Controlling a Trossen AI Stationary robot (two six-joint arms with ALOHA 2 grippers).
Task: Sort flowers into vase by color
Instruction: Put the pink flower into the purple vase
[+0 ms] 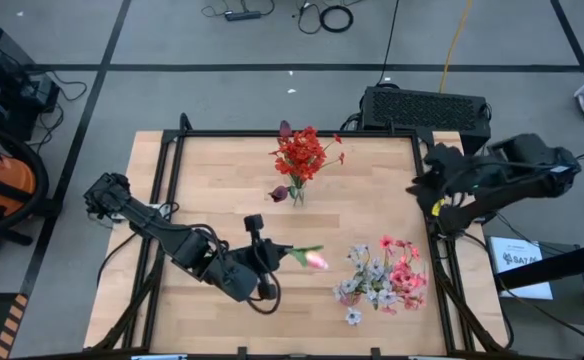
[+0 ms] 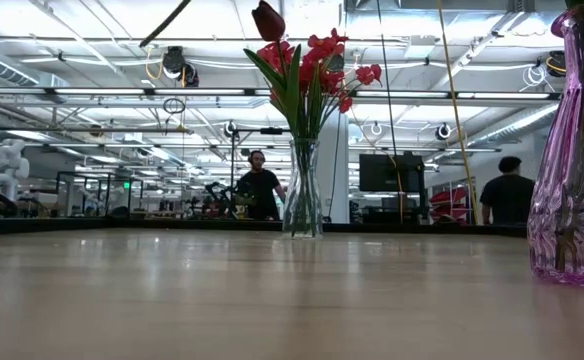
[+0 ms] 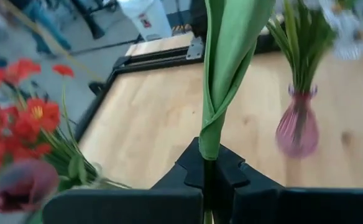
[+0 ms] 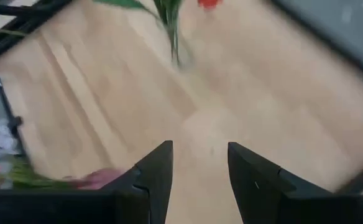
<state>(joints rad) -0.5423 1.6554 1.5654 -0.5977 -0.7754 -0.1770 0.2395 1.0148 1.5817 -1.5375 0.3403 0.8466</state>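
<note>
My left gripper [image 1: 275, 260] is over the table's near middle, shut on a pink tulip whose bud [image 1: 315, 260] points toward the table's right edge. A clear vase [image 1: 297, 193] holding red flowers [image 1: 302, 152] and a maroon tulip [image 2: 267, 20] stands on its base at the far middle. A pink vase [image 3: 298, 127] with pink and pale flowers [image 1: 387, 278] stands at the near right. My right gripper [image 4: 199, 155] is open with nothing in it, drawn back over the table's right edge [image 1: 427, 190]. My left gripper pinches the tulip's green stem, wrapped in its leaf [image 3: 210, 144], between its two fingers near the stem's lower end. The fingers come from the table's left and lie along the stem. The stem runs straight on past the fingertips, and the flower is clear of the table.
A black frame rail [image 1: 172, 190] borders the wooden table. A black box [image 1: 427, 108] sits beyond the far right corner. People stand in the room behind the table [image 2: 260, 185]. Bare wood lies between the two vases [image 1: 362, 215].
</note>
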